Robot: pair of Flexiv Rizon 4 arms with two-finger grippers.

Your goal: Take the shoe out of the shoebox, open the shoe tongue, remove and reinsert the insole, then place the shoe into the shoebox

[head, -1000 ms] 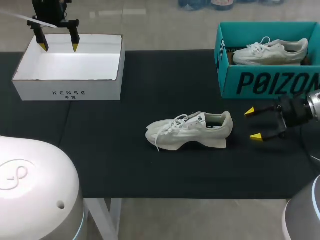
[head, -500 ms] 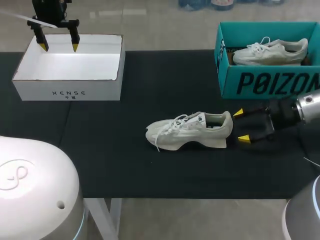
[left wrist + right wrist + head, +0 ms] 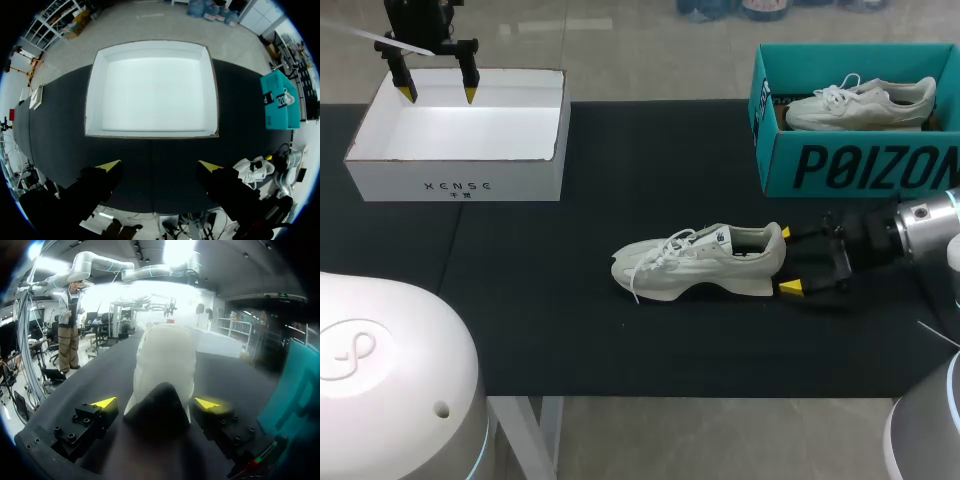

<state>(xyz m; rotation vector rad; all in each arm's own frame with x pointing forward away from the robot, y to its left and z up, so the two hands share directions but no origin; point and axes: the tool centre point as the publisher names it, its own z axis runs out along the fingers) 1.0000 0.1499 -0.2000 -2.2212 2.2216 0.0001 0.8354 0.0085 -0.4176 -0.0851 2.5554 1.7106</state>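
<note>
A white sneaker (image 3: 700, 262) lies on its sole in the middle of the black mat, toe to the left. My right gripper (image 3: 786, 260) is at its heel, open, one yellow tip on each side. In the right wrist view the heel (image 3: 165, 360) sits between the fingers of the gripper (image 3: 156, 403), with a gap on both sides. The teal shoebox (image 3: 860, 165) at the back right holds a second white shoe (image 3: 860, 103). My left gripper (image 3: 439, 94) hangs open over the back edge of a white box (image 3: 455, 180); the left wrist view shows this gripper (image 3: 159, 165) above the empty box (image 3: 152, 90).
The black mat (image 3: 570, 330) covers the table to its front edge. The teal shoebox (image 3: 295, 385) stands close beside my right gripper. The white box takes up the back left corner.
My right gripper has moved left along the mat until its open fingers straddle the sneaker's heel. The left arm and the sneaker have not moved.
</note>
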